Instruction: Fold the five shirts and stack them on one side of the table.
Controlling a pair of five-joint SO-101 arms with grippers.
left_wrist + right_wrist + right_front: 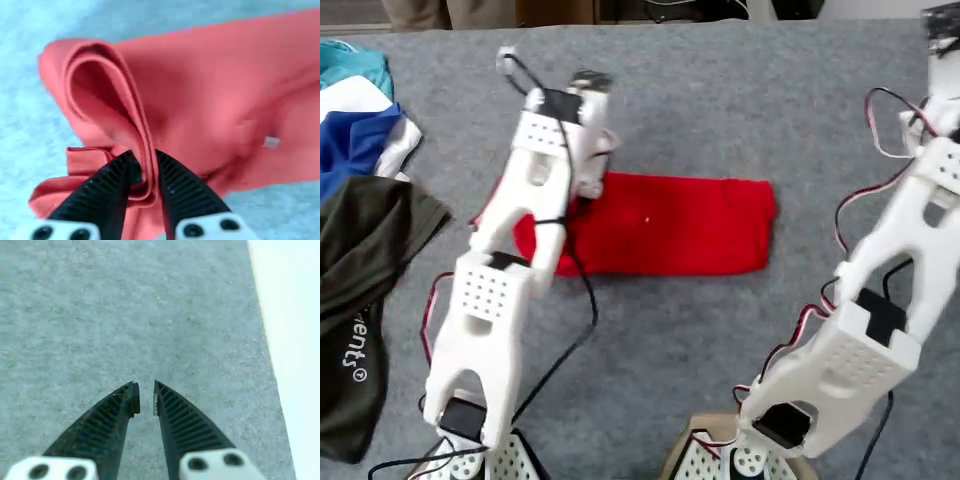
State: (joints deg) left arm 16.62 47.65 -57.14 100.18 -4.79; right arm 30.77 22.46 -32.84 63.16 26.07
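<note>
Grey table (740,90) bears red shirt (670,225), nipped in left pincer (144,156).

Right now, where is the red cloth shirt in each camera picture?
High view: the red cloth shirt lies folded mid-table on the grey felt.
Left wrist view: its bunched fold is pinched in the left gripper.
Right wrist view: bare grey felt under the right gripper.
Shared landmark: the grey felt.

One red shirt (670,225), one heap of other shirts (360,200), and two arms (510,270) (880,320).
</note>
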